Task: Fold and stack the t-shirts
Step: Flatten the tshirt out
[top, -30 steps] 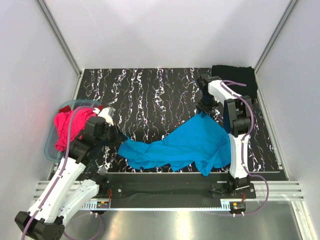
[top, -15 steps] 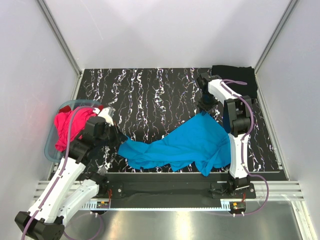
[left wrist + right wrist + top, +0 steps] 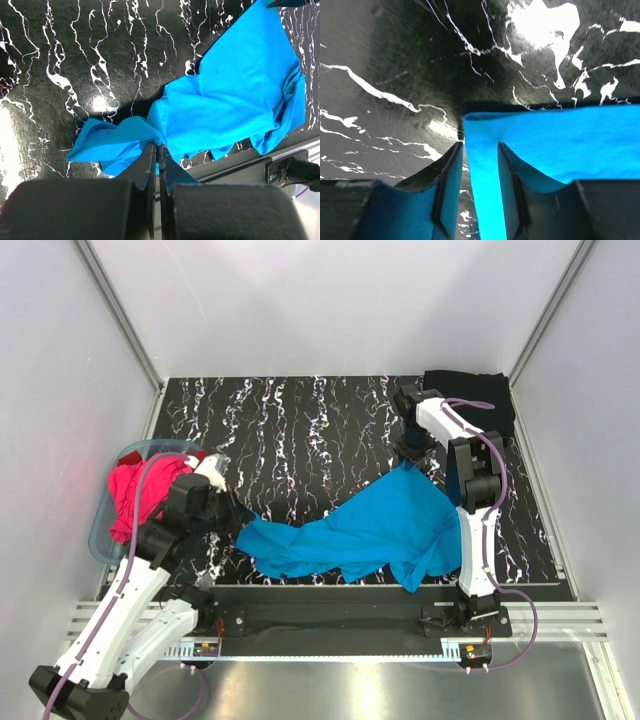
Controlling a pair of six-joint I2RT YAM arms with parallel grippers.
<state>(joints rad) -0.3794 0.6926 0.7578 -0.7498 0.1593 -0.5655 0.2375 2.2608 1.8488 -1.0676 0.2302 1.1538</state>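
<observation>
The turquoise-blue t-shirt (image 3: 370,530) lies crumpled and stretched across the near half of the table. My left gripper (image 3: 240,520) is shut on a bunched fold at its left end (image 3: 158,145), with the cloth (image 3: 225,100) spreading away to the right. My right gripper (image 3: 408,462) is at the shirt's far corner. Its jaws (image 3: 479,145) stand apart astride the corner's edge, and the blue cloth (image 3: 560,145) runs between them unpinched. A black t-shirt (image 3: 470,395) lies at the far right corner. Pink and red shirts (image 3: 135,495) are heaped in the tub.
The translucent pale-blue tub (image 3: 97,530) stands at the table's left edge beside my left arm. White walls close in the table on three sides. A metal rail (image 3: 330,600) runs along the near edge, just under the blue shirt's hem.
</observation>
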